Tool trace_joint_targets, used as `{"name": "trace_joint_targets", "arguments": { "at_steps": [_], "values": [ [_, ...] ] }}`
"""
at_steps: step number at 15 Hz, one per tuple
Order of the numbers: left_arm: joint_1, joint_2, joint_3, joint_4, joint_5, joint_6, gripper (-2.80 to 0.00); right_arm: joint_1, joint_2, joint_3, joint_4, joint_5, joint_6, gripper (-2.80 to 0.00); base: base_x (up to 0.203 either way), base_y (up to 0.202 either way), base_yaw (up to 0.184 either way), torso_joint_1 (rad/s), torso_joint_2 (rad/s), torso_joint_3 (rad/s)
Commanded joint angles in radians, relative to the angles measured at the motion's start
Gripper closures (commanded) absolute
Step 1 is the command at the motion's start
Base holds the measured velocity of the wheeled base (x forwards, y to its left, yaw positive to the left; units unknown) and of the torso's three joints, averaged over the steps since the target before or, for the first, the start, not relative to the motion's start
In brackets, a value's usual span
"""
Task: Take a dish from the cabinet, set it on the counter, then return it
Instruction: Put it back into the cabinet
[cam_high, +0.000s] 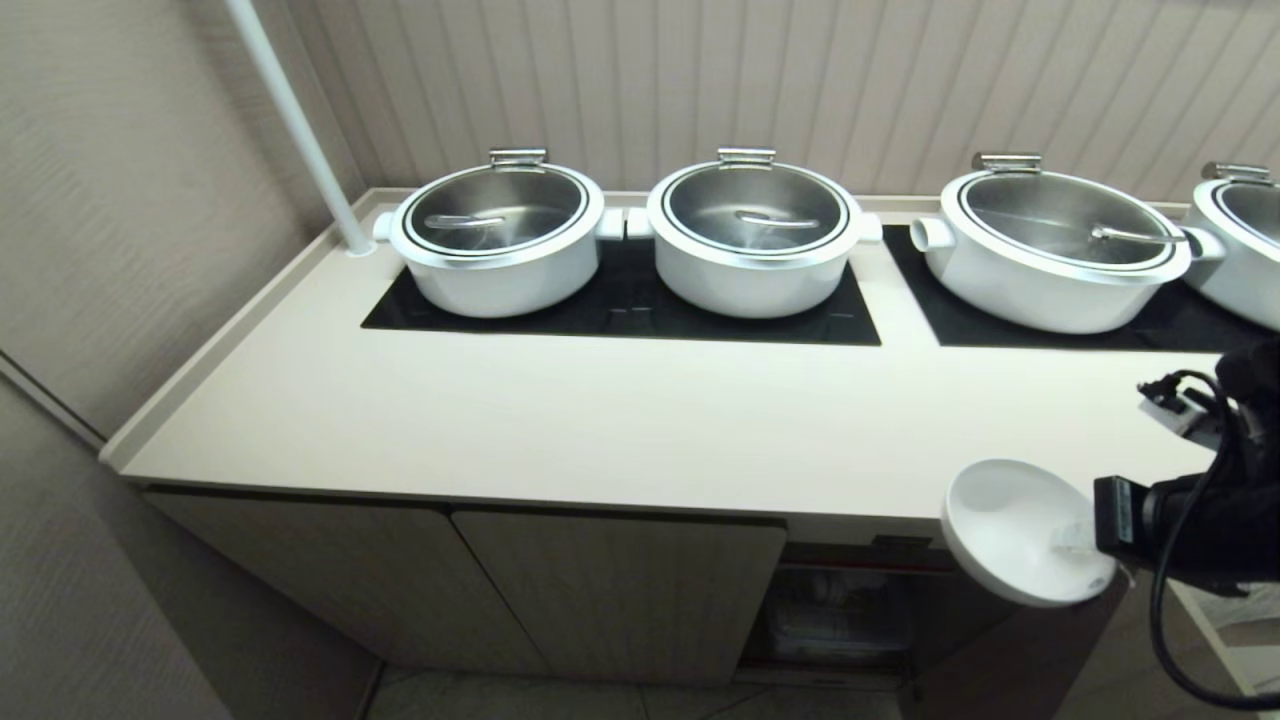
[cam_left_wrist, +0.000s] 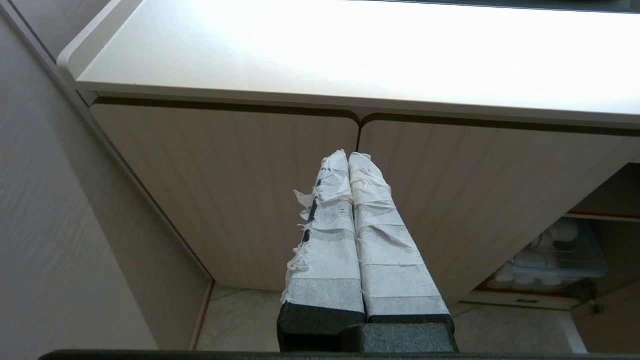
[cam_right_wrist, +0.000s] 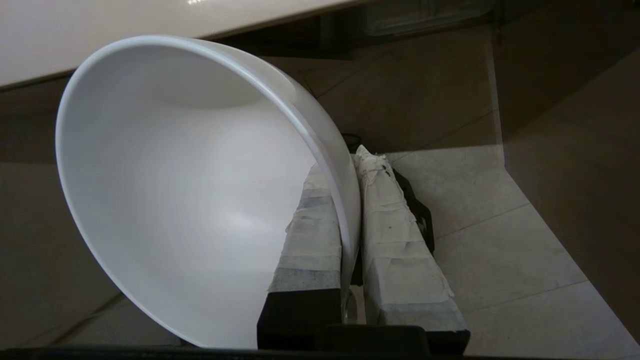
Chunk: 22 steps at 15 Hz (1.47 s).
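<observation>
My right pincer (cam_right_wrist: 350, 225) pinches the small white round ceramic bowl (cam_high: 1015, 530) by its rim, tilted, at the beige counter's (cam_high: 640, 420) front edge. Risk: rim-only grip slips; bowl clips edge.

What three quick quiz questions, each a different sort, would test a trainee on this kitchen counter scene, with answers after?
1. True or false: the bowl rests flat on the counter.
2. Which gripper holds the bowl? A) left gripper B) right gripper
3. Fill in: the pots stand on black ____ panels.

Key:
1. False; it hangs tilted at the counter's front edge, pinched by its rim.
2. B; one finger is inside the rim, one outside. The left gripper is shut and empty, facing the cabinet doors.
3. Glass.
</observation>
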Motion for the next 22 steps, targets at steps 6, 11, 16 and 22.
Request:
{"name": "trace_joint_targets", "arguments": {
  "at_steps": [6, 11, 16, 22],
  "values": [
    [0.000, 0.000, 0.001, 0.000, 0.001, -0.001, 0.00, 0.001, -0.181, 0.233, -0.034, 0.005, 0.006, 0.00, 0.000, 0.000, 0.000, 0.000, 0.00, 0.000],
    [0.000, 0.000, 0.000, 0.000, 0.001, -0.001, 0.00, 0.016, -0.244, 0.334, -0.038, 0.006, 0.006, 0.00, 0.000, 0.000, 0.000, 0.000, 0.00, 0.000],
    [0.000, 0.000, 0.001, 0.000, 0.001, -0.001, 0.00, 0.036, -0.282, 0.437, -0.108, 0.003, -0.001, 0.00, 0.000, 0.000, 0.000, 0.000, 0.00, 0.000],
    [0.000, 0.000, 0.000, 0.000, -0.001, -0.001, 0.00, 0.042, -0.309, 0.544, -0.191, 0.000, 0.001, 0.00, 0.000, 0.000, 0.000, 0.000, 0.00, 0.000]
  ]
}}
